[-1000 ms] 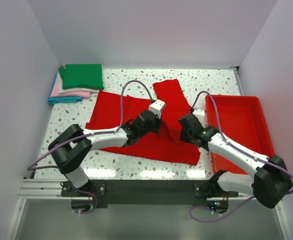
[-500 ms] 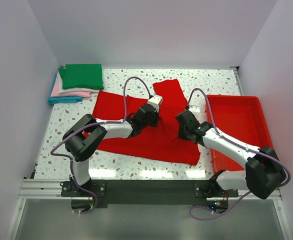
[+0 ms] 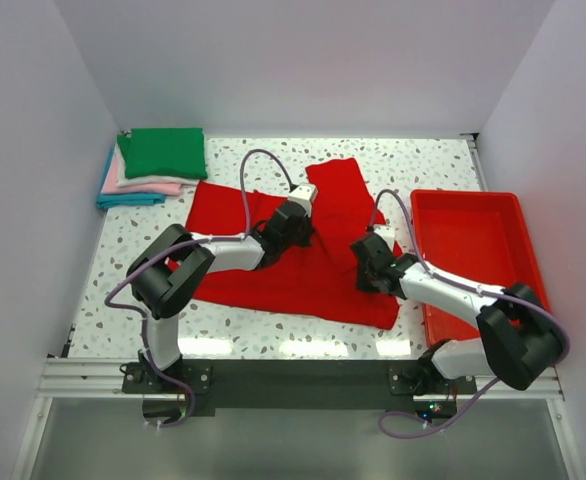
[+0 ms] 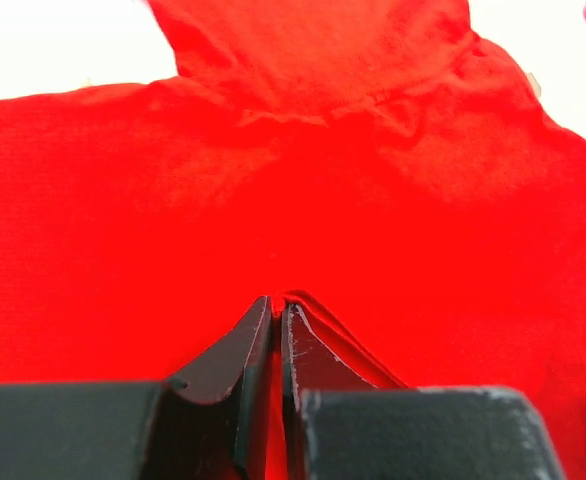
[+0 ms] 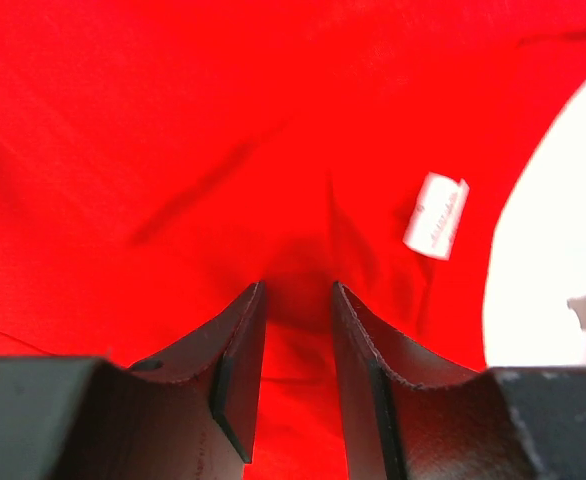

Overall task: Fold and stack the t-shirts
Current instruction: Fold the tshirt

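A bright red t-shirt (image 3: 273, 275) lies spread on the speckled table, partly rumpled in the middle. My left gripper (image 3: 303, 222) rests on its upper middle and is shut on a small pinch of red cloth (image 4: 276, 303). My right gripper (image 3: 363, 268) rests on the shirt's right part. Its jaws are narrowly apart with a raised fold of red cloth (image 5: 298, 300) between them. A white label (image 5: 436, 215) shows just ahead of them. A stack of folded t-shirts sits at the back left: green (image 3: 163, 152) on top, then white, pink and blue (image 3: 128, 200).
A rigid red plastic tray (image 3: 468, 193) stands at the right of the table, close to the right arm. White walls close in the table at the left, back and right.
My left gripper has moved up and left across the shirt. My right gripper has moved lower. The cloth between them has bunched a little.
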You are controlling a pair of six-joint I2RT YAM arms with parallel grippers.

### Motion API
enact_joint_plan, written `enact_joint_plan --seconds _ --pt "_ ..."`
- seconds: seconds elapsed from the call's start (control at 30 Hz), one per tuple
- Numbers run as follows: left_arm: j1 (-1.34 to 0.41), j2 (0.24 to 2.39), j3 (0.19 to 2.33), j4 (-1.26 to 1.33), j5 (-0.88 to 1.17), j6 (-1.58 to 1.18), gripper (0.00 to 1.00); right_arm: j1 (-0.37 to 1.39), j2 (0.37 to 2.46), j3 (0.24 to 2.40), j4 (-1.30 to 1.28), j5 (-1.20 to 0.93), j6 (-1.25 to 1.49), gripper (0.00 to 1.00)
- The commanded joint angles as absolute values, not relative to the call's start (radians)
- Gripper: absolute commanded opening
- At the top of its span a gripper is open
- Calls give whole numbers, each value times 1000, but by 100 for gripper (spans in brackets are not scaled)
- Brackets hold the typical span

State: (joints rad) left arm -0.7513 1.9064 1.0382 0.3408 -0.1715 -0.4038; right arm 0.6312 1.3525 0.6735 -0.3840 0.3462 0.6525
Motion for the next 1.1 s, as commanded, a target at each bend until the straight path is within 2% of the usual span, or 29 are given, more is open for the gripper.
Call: enact_joint_plan --seconds 0.0,0.07,0.33,0.4,0.63,0.77,1.07 --pt "-736 1910 1052 367 -187 -420 11 637 1290 638 -341 353 683 37" --pt "-736 1913 1051 373 -178 -420 14 635 1273 637 -348 356 678 37" --pt "-735 1832 1019 385 -158 -416 46 678 1239 735 -374 413 598 37" --pt "-732 1787 1019 367 -185 -420 50 710 1268 770 -362 429 571 36" --pt "-703 1654 1003 146 -347 -596 53 755 1417 833 -314 465 535 41" --pt "-678 1550 904 147 -347 -641 53 755 1489 845 -278 450 548 44" --pt "-664 1396 795 132 -316 -634 53 762 1581 871 -253 480 557 41"
